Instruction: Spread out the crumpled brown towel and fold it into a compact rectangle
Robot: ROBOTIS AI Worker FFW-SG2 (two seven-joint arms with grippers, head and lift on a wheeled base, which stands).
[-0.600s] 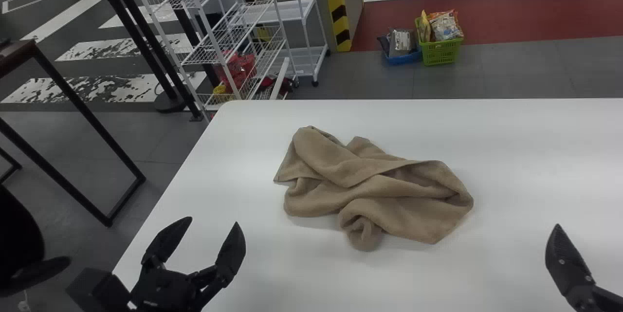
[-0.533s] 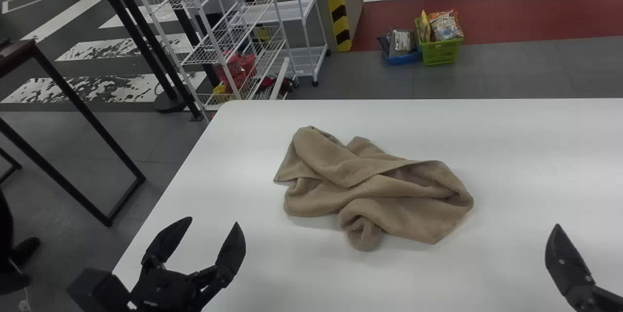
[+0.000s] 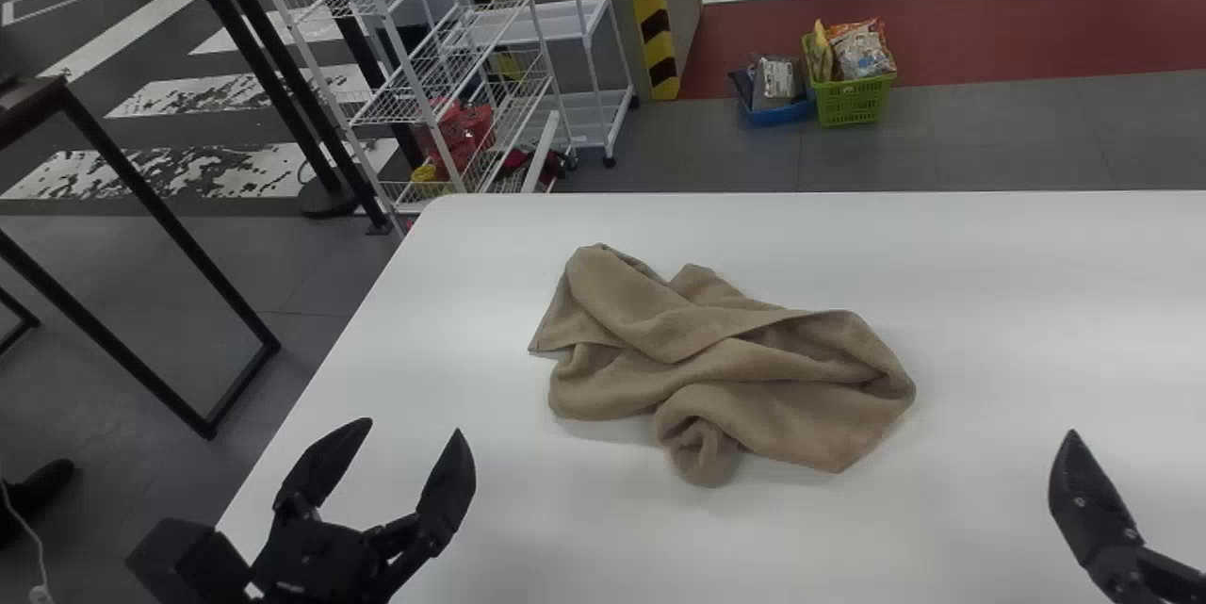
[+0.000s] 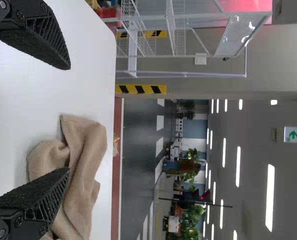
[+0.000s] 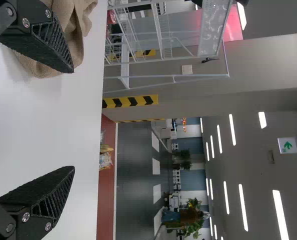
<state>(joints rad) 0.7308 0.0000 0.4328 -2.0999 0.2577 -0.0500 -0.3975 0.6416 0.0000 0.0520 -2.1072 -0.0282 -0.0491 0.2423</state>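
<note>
Head view, green basket (image 3: 854,103) of packets (image 3: 859,50), blue bin (image 3: 780,112) holding silver pack (image 3: 775,82), crumpled towel (image 3: 735,368), left hand (image 3: 414,428), right hand (image 3: 1093,512) released.

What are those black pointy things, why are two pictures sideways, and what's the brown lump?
It's a robot! It has left fingers and right fingers. Both pairs are open, so nothing is held.

One picture comes from the robot's head, looking down at the white table. The other two come from its wrists, one each, and are shown turned on their side. That's why the room seems tipped over.

The brown lump is a crumpled towel lying on the table. The robot's job is to spread it out and fold it.
</note>
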